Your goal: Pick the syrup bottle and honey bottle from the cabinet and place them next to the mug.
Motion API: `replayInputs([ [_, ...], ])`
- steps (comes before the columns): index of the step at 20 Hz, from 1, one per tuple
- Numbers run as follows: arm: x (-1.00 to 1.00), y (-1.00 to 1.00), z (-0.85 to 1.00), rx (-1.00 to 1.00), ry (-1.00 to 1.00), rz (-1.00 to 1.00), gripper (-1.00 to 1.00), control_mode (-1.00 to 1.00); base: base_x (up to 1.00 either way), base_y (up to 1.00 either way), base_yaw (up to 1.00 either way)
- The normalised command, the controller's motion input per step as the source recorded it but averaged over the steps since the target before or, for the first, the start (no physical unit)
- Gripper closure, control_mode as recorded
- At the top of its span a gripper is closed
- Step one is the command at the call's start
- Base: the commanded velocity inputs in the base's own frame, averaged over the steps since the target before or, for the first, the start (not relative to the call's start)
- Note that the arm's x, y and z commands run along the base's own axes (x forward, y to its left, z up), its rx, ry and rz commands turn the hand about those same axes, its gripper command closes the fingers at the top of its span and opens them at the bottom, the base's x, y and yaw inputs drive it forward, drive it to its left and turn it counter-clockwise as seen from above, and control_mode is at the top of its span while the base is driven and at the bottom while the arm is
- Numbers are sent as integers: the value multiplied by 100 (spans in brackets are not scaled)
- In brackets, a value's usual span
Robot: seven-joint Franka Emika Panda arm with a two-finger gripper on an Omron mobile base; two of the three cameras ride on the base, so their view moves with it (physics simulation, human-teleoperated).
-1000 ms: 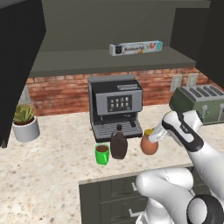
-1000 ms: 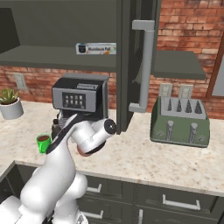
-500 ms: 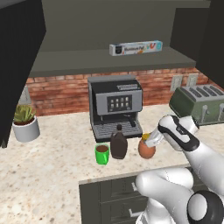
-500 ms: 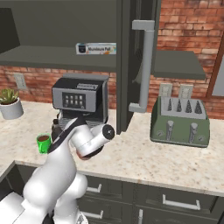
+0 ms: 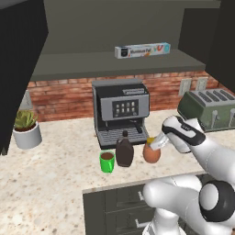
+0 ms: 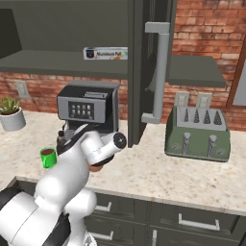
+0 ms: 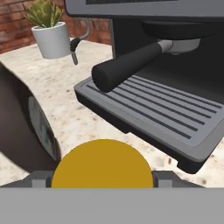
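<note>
While hand (image 5: 153, 143) grips honey bottle (image 5: 152, 153), syrup bottle (image 5: 124, 150) stands beside mug (image 5: 107, 161).

On the counter (image 5: 50, 183) stand one green mug (image 5: 107, 161), one dark brown syrup bottle (image 5: 124, 150) and one orange honey bottle (image 5: 151, 153), three small items in a row. Behind them is one espresso machine (image 5: 121, 112). There is one green toaster (image 6: 197, 133) with four slots, and one potted plant (image 5: 26, 129) in a white pot. One long foil box (image 5: 142, 50) lies on the open cabinet's shelf (image 5: 92, 64). Three wall outlets (image 5: 193, 85) sit on the brick wall. One robot arm (image 5: 202, 151) is present.
</note>
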Motion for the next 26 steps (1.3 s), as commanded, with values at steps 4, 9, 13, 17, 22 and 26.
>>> replayInputs([
  [4,3,0,-3,0,0,0,100,-100,0,0,0],
  [9,0,0,0,0,0,0,100,-100,0,0,0],
  [13,0,0,0,0,0,0,-100,-100,0,0,0],
  [17,0,0,0,0,0,0,-100,-100,0,0,0],
  [22,0,0,0,0,1,0,-100,-100,0,0,0],
  [26,0,0,0,0,0,0,-100,-100,0,0,0],
])
